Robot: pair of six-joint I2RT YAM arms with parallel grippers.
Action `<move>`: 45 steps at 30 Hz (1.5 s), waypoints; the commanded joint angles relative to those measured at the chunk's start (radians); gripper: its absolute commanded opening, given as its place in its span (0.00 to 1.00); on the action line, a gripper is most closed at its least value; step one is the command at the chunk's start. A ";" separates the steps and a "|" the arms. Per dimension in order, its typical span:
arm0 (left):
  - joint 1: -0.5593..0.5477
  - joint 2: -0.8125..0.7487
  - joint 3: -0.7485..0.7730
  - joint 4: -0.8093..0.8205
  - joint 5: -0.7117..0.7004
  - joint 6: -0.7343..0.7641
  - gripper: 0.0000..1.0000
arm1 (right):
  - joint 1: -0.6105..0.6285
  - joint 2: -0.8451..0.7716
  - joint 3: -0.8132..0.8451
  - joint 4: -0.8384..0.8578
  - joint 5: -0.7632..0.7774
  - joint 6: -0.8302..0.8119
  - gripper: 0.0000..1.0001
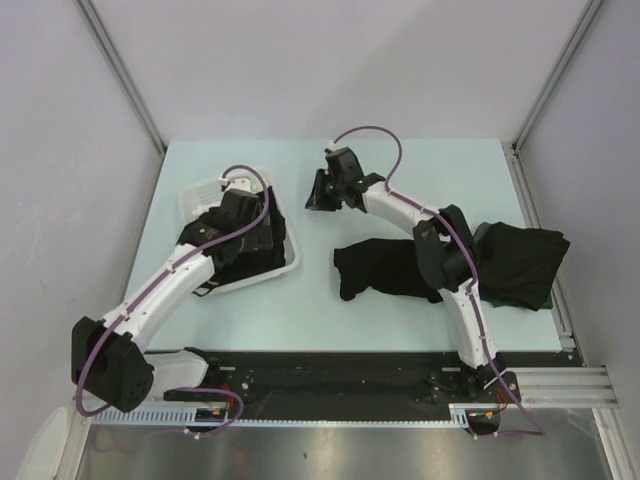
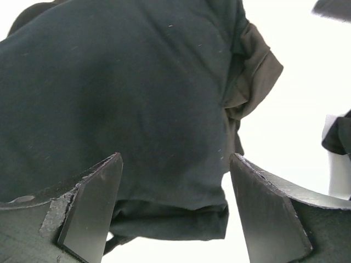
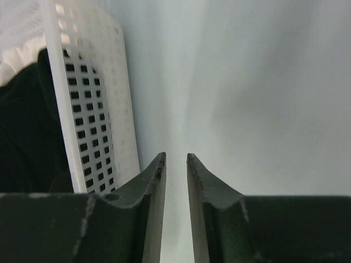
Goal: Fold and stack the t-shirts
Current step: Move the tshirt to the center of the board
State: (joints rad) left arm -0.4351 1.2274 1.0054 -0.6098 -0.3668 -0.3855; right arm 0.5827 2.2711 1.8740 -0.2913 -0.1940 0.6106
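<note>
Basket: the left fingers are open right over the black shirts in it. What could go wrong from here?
1. The left fingers stand wide over bunched t-shirts in the basket. Closing may pinch several layers at once, or snag the basket's wall.
2. The right arm reaches across the crumpled shirt on the table. Pulling back low might drag it.

Your right gripper (image 3: 175, 156) sits at 6 o'clock, its fingers a narrow slit apart with only the pale table (image 3: 263, 82) showing between them. From 9 to 11 o'clock stands the white slotted basket (image 3: 93, 109) — black cloth (image 3: 27, 131) fills the 9 o'clock edge beside its wall.
</note>
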 commanded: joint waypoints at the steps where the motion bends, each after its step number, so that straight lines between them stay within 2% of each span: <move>1: 0.004 0.079 0.062 0.062 0.064 -0.001 0.84 | -0.014 -0.117 -0.006 -0.022 0.044 -0.058 0.27; 5: -0.010 0.148 0.094 0.108 0.112 0.000 0.84 | -0.041 -0.162 -0.010 -0.057 0.048 -0.081 0.27; 12: -0.056 0.305 0.191 0.139 0.124 -0.001 0.84 | -0.067 -0.289 -0.067 -0.112 0.136 -0.178 0.27; 17: -0.099 0.408 0.275 0.145 0.135 -0.001 0.84 | -0.104 -0.341 -0.101 -0.144 0.142 -0.199 0.27; 20: -0.109 0.451 0.303 0.133 0.131 -0.007 0.79 | -0.119 -0.361 -0.133 -0.143 0.137 -0.195 0.27; 21: -0.113 0.471 0.306 0.133 0.131 -0.009 0.77 | -0.121 -0.375 -0.137 -0.143 0.139 -0.196 0.27; 22: -0.113 0.481 0.311 0.131 0.128 -0.010 0.67 | -0.124 -0.380 -0.144 -0.143 0.140 -0.199 0.27; 23: -0.113 0.489 0.314 0.122 0.123 -0.016 0.62 | -0.126 -0.386 -0.156 -0.141 0.139 -0.201 0.27; 24: -0.113 0.504 0.318 0.114 0.118 -0.019 0.51 | -0.130 -0.396 -0.159 -0.141 0.139 -0.202 0.27; 30: -0.113 0.520 0.322 0.067 0.094 -0.023 0.34 | -0.146 -0.409 -0.167 -0.132 0.122 -0.196 0.27; 32: -0.113 0.511 0.309 0.055 0.091 -0.023 0.14 | -0.146 -0.406 -0.164 -0.123 0.110 -0.190 0.27; 33: -0.114 0.508 0.303 0.048 0.079 -0.026 0.00 | -0.146 -0.404 -0.161 -0.121 0.108 -0.186 0.27; 38: -0.102 0.451 0.231 0.018 0.017 -0.049 0.00 | -0.146 -0.380 -0.148 -0.102 0.068 -0.157 0.27; 45: 0.027 0.360 0.130 0.024 -0.003 -0.087 0.00 | -0.138 -0.369 -0.147 -0.098 0.051 -0.153 0.27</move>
State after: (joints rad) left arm -0.5072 1.6524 1.1915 -0.5194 -0.3374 -0.4171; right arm 0.4385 1.9255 1.7000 -0.4210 -0.1196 0.4446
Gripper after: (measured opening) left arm 0.105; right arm 0.268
